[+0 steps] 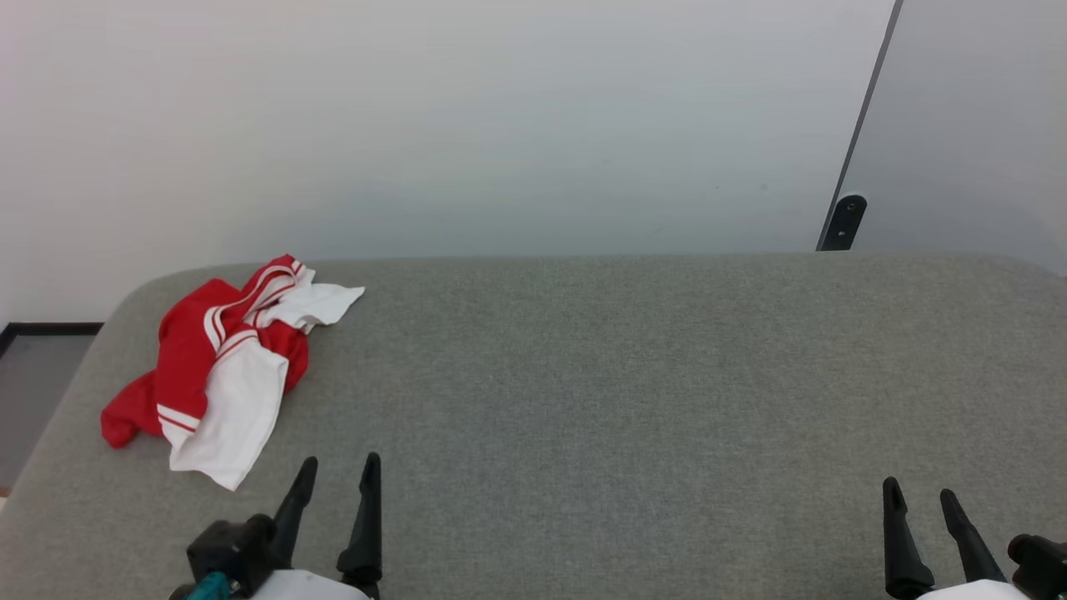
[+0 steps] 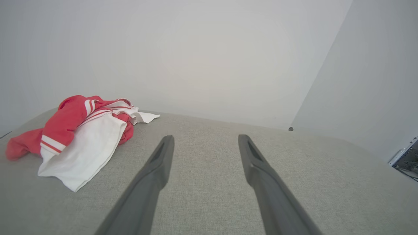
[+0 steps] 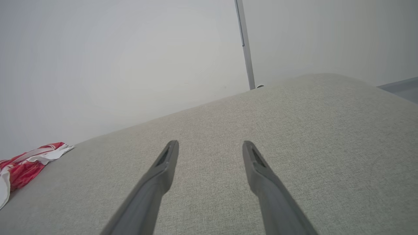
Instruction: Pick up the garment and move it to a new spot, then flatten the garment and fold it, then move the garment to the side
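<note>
We see the garment (image 1: pixel 193 360) crumpled on the grey surface (image 1: pixel 633 392) at the frame's left, just above and left of our left claw (image 1: pixel 340 463), not touching. Our right claw (image 1: pixel 919 490) sits lower right, well apart. Both gape wide, empty.

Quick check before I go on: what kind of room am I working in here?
Likely a bare indoor test room rather than a home: a grey fabric-covered padded surface set against plain white walls, the crumpled garment lying on it, and some cabling off one side.
</note>
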